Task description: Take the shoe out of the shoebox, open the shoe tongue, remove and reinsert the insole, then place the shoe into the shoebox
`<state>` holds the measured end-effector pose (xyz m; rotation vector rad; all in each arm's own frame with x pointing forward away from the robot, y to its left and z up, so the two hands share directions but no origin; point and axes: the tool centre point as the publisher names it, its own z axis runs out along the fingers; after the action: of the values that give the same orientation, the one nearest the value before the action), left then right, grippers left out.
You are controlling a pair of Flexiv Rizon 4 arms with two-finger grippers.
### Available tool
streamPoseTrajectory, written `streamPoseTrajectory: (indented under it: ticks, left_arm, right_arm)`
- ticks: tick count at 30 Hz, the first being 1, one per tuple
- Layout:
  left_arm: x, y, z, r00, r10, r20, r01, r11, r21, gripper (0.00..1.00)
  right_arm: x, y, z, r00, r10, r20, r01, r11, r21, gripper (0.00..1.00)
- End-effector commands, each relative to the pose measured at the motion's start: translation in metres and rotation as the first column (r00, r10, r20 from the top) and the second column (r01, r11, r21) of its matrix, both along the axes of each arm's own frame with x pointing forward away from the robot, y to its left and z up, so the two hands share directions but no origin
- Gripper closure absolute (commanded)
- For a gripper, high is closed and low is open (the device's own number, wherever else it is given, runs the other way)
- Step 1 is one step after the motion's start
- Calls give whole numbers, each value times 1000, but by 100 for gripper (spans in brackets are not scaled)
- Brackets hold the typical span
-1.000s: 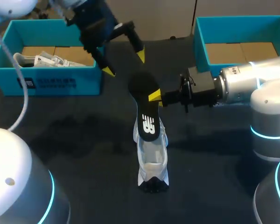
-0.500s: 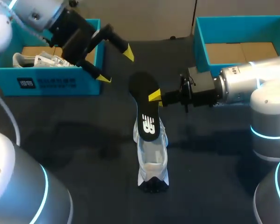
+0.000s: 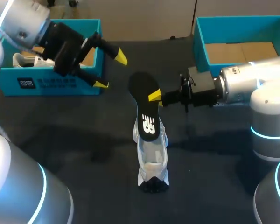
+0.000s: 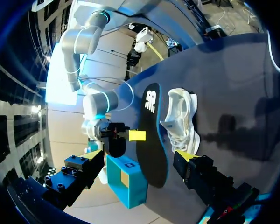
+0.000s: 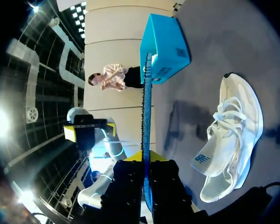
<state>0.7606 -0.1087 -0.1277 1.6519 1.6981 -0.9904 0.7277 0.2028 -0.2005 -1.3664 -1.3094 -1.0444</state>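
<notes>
A black insole (image 3: 144, 105) hangs over the middle of the table, and my right gripper (image 3: 155, 96) is shut on its edge. The insole's lower end is in the air above the white shoe (image 3: 152, 158), which stands upright on the dark table. In the right wrist view the insole (image 5: 146, 130) shows edge-on between the fingers, with the shoe (image 5: 228, 135) lying beside it. My left gripper (image 3: 112, 71) is open and holds nothing, left of the insole, in front of the left shoebox (image 3: 46, 81). In the left wrist view the insole (image 4: 151, 140) and shoe (image 4: 182, 119) lie ahead of the open fingers (image 4: 200, 175).
The blue left shoebox holds another white shoe (image 3: 25, 59). A second blue shoebox (image 3: 203, 46) with a cardboard floor stands at the back right, behind my right arm (image 3: 238, 86). Dark table surface (image 3: 93, 154) lies around the shoe.
My left arm has drawn back to the left, away from the insole and toward the left shoebox, fingers still open. The right arm, insole and shoe have not moved.
</notes>
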Motion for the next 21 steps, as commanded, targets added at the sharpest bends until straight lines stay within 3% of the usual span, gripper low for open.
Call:
streamPoseTrajectory:
  ticks: [1, 8, 15, 21]
  left_arm:
    - [-14, 11, -21, 998, 54, 12, -51, 985, -164, 0]
    - [-23, 11, -38, 995, 93, 36, -81, 964, -252, 0]
    - [-14, 4, -49, 991, 132, -27, -132, 919, -370, 0]
    - [-11, 1, -49, 990, 127, -55, -139, 910, -391, 0]
  right_arm:
    - [-1, 1, -1, 1000, -2, 1, 2, 1000, -1, 100]
    - [-1, 1, -1, 1000, -2, 1, 2, 1000, -1, 100]
    - [-1, 1, -1, 1000, -2, 1, 2, 1000, -1, 100]
    - [-1, 1, -1, 1000, -2, 1, 2, 1000, -1, 100]
